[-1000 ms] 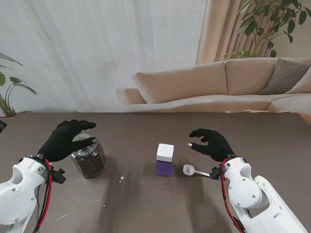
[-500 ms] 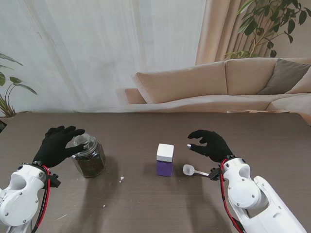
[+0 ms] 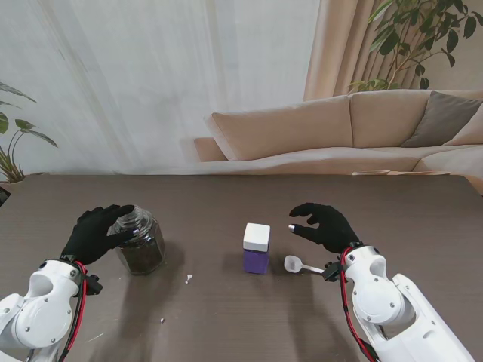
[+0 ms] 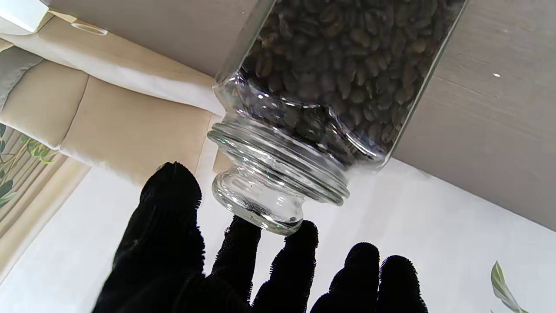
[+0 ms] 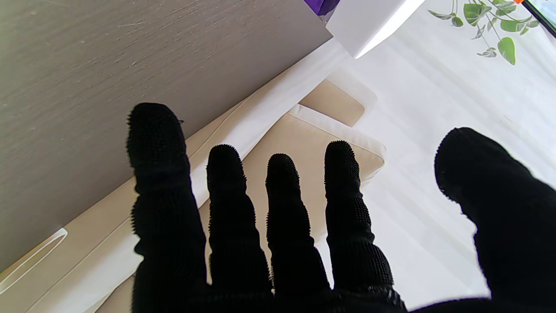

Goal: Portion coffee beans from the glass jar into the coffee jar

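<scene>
The glass jar (image 3: 140,243) of dark coffee beans stands on the table at my left, its glass lid (image 4: 269,187) on. My left hand (image 3: 96,233) is beside it, open, with a fingertip lying over the lid; in the left wrist view the fingertips (image 4: 299,243) reach the lid's knob and the thumb is apart. The coffee jar (image 3: 256,248), purple with a white square lid, stands mid-table. My right hand (image 3: 323,227) hovers open to its right with nothing in it, its fingers (image 5: 278,204) spread. A white spoon (image 3: 296,264) lies just nearer to me than that hand.
Small white specks (image 3: 189,278) lie on the brown table (image 3: 226,317) between the jars. A beige sofa (image 3: 339,128) and curtains stand beyond the far edge, with plants at both sides.
My left hand has dropped from above the glass jar and drawn back toward me, now level with the lid. The right hand has barely shifted. Both jars and the spoon have stayed put.
</scene>
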`<control>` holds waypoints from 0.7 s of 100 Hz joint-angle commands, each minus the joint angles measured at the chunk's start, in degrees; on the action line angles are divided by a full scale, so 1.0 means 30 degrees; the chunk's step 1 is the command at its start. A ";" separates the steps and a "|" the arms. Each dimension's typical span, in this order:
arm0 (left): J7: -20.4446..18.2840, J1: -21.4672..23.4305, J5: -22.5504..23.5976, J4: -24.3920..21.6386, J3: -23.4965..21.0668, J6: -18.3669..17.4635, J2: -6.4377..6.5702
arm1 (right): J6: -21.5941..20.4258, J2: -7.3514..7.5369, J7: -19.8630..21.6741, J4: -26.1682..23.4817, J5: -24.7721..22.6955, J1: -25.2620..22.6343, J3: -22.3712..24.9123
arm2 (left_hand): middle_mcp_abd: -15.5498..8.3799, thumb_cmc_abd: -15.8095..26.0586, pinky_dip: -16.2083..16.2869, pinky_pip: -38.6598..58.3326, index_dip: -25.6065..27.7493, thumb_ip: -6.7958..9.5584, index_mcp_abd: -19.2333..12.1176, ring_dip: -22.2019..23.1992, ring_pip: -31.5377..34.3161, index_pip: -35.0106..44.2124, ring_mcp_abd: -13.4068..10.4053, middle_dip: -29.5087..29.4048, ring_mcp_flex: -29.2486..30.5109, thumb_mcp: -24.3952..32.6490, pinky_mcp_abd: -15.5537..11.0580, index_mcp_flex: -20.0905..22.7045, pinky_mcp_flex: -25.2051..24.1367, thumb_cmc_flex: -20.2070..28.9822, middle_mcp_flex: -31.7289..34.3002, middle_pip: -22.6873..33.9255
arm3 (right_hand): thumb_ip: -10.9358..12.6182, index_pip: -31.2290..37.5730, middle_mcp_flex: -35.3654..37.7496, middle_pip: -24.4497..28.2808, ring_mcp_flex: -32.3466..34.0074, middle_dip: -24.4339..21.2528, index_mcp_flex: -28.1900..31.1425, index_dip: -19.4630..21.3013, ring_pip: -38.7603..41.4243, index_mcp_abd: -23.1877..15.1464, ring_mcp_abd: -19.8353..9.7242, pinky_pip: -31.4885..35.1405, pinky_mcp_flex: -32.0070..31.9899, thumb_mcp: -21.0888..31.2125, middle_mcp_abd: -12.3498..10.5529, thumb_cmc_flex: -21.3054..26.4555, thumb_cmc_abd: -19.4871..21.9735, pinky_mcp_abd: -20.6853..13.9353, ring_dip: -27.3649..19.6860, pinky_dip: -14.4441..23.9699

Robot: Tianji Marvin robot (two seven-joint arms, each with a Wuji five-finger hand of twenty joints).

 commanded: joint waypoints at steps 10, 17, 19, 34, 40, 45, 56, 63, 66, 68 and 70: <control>-0.0298 -0.0052 -0.0780 0.1032 0.0979 0.0374 -0.0303 | -0.0098 -0.0068 0.0253 -0.0007 0.0113 -0.0079 -0.0009 | -0.0090 -0.0117 0.0188 0.0309 0.0204 0.0077 0.0364 0.0026 0.0036 0.1305 0.0285 0.0144 0.0041 0.0268 0.0034 0.1118 0.0042 -0.0129 0.0028 0.0254 | 0.0444 -0.0137 0.0294 -0.0162 -0.0003 0.0135 0.0218 0.0310 -0.0152 0.0091 -0.0086 0.0301 -1.0457 -0.0233 0.0345 -0.0183 0.0572 0.0391 0.0118 0.0451; -0.0193 -0.0120 -0.1036 0.1266 0.1285 0.0452 -0.0341 | -0.0122 -0.0073 0.0231 0.0003 0.0128 -0.0081 0.0011 | -0.0055 -0.0078 0.0205 0.0295 0.0183 0.0079 0.0438 0.0044 0.0027 0.1271 0.0217 0.0173 0.0027 0.0306 0.0065 0.1057 -0.0017 -0.0134 0.0060 0.0254 | 0.0443 -0.0130 0.0307 -0.0158 -0.0004 0.0135 0.0247 0.0312 -0.0152 0.0094 -0.0110 0.0305 -1.0457 -0.0224 0.0310 -0.0185 0.0576 0.0385 0.0117 0.0451; -0.0134 -0.0142 -0.1127 0.1341 0.1378 0.0465 -0.0359 | -0.0125 -0.0074 0.0226 0.0005 0.0132 -0.0083 0.0019 | -0.0049 -0.0077 0.0209 0.0292 0.0179 0.0081 0.0488 0.0050 0.0031 0.1267 0.0215 0.0179 0.0039 0.0318 0.0088 0.1053 -0.0028 -0.0128 0.0065 0.0253 | 0.0442 -0.0131 0.0303 -0.0159 -0.0004 0.0135 0.0246 0.0312 -0.0153 0.0106 -0.0116 0.0306 -1.0457 -0.0224 0.0326 -0.0188 0.0574 0.0385 0.0117 0.0451; 0.0356 -0.0277 -0.2134 0.1803 0.2044 0.0504 -0.0541 | -0.0154 -0.0085 0.0206 0.0011 0.0209 -0.0100 0.0067 | 0.0128 -0.0043 0.0222 0.0238 0.0166 0.0081 0.0619 0.0067 0.0006 0.1286 0.0175 0.0224 -0.0019 0.0401 0.0049 0.1151 -0.0167 -0.0128 0.0118 0.0254 | 0.0440 -0.0143 0.0302 -0.0163 0.0005 0.0130 0.0249 0.0307 -0.0149 0.0111 -0.0084 0.0303 -1.0467 -0.0208 0.0337 -0.0189 0.0595 0.0384 0.0117 0.0445; 0.0416 -0.0319 -0.2378 0.1938 0.2271 0.0546 -0.0575 | -0.0168 -0.0088 0.0202 0.0010 0.0226 -0.0107 0.0086 | 0.0178 -0.0022 0.0233 0.0239 0.0152 0.0078 0.0688 0.0072 0.0004 0.1265 0.0165 0.0237 -0.0015 0.0438 0.0059 0.1128 -0.0163 -0.0126 0.0143 0.0254 | 0.0441 -0.0132 0.0310 -0.0160 0.0022 0.0131 0.0281 0.0310 -0.0140 0.0145 -0.0078 0.0313 -1.0454 -0.0206 0.0338 -0.0174 0.0579 0.0380 0.0120 0.0447; 0.0424 -0.0364 -0.2516 0.2044 0.2470 0.0593 -0.0589 | -0.0178 -0.0089 0.0197 0.0011 0.0232 -0.0112 0.0102 | 0.0175 -0.0029 0.0239 0.0237 0.0156 0.0073 0.0724 0.0075 0.0001 0.1291 0.0162 0.0250 -0.0017 0.0450 0.0071 0.1204 -0.0163 -0.0145 0.0182 0.0263 | 0.0444 -0.0137 0.0311 -0.0159 0.0003 0.0131 0.0273 0.0309 -0.0148 0.0168 -0.0117 0.0314 -1.0458 -0.0196 0.0341 -0.0163 0.0598 0.0386 0.0118 0.0447; 0.0351 -0.0541 -0.2739 0.2268 0.2914 0.0683 -0.0590 | -0.0187 -0.0091 0.0187 0.0018 0.0238 -0.0119 0.0144 | 0.0235 -0.0003 0.0248 0.0227 0.0142 0.0066 0.0782 0.0081 0.0000 0.1282 0.0157 0.0269 -0.0008 0.0489 0.0063 0.1226 -0.0171 -0.0166 0.0236 0.0269 | 0.0443 -0.0142 0.0311 -0.0164 0.0014 0.0129 0.0282 0.0307 -0.0146 0.0163 -0.0134 0.0314 -1.0465 -0.0195 0.0357 -0.0182 0.0628 0.0379 0.0117 0.0445; 0.0149 -0.0690 -0.2879 0.2375 0.3183 0.0740 -0.0560 | -0.0191 -0.0099 0.0160 0.0022 0.0253 -0.0122 0.0176 | 0.0231 0.0005 0.0251 0.0219 0.0139 0.0064 0.0830 0.0083 0.0002 0.1284 0.0153 0.0282 0.0003 0.0514 0.0045 0.1240 -0.0180 -0.0170 0.0279 0.0278 | 0.0446 -0.0139 0.0315 -0.0159 -0.0004 0.0131 0.0293 0.0308 -0.0153 0.0167 -0.0096 0.0322 -1.0458 -0.0191 0.0368 -0.0168 0.0627 0.0381 0.0115 0.0446; 0.0027 -0.0758 -0.2935 0.2411 0.3288 0.0763 -0.0541 | -0.0197 -0.0103 0.0143 0.0030 0.0256 -0.0119 0.0187 | 0.0236 0.0005 0.0252 0.0214 0.0134 0.0061 0.0840 0.0083 0.0000 0.1272 0.0139 0.0284 0.0002 0.0516 0.0058 0.1220 -0.0191 -0.0187 0.0275 0.0271 | 0.0446 -0.0130 0.0323 -0.0155 -0.0004 0.0132 0.0319 0.0310 -0.0153 0.0179 -0.0088 0.0321 -1.0464 -0.0192 0.0342 -0.0169 0.0629 0.0372 0.0115 0.0445; -0.0070 -0.0803 -0.2966 0.2429 0.3358 0.0780 -0.0525 | -0.0200 -0.0106 0.0130 0.0036 0.0258 -0.0117 0.0194 | 0.0221 0.0020 0.0253 0.0212 0.0139 0.0062 0.0830 0.0084 0.0002 0.1288 0.0133 0.0284 0.0007 0.0526 0.0061 0.1260 -0.0192 -0.0186 0.0266 0.0267 | 0.0447 -0.0134 0.0319 -0.0157 0.0002 0.0131 0.0311 0.0309 -0.0150 0.0189 -0.0095 0.0321 -1.0467 -0.0187 0.0364 -0.0161 0.0623 0.0376 0.0116 0.0444; -0.0154 -0.0850 -0.2993 0.2450 0.3428 0.0796 -0.0511 | -0.0202 -0.0108 0.0120 0.0041 0.0260 -0.0115 0.0201 | 0.0239 0.0031 0.0254 0.0211 0.0138 0.0062 0.0859 0.0082 -0.0003 0.1288 0.0132 0.0287 -0.0003 0.0531 0.0062 0.1261 -0.0192 -0.0192 0.0277 0.0270 | 0.0447 -0.0136 0.0312 -0.0161 -0.0019 0.0129 0.0308 0.0308 -0.0159 0.0182 -0.0072 0.0321 -1.0466 -0.0188 0.0363 -0.0173 0.0637 0.0374 0.0113 0.0444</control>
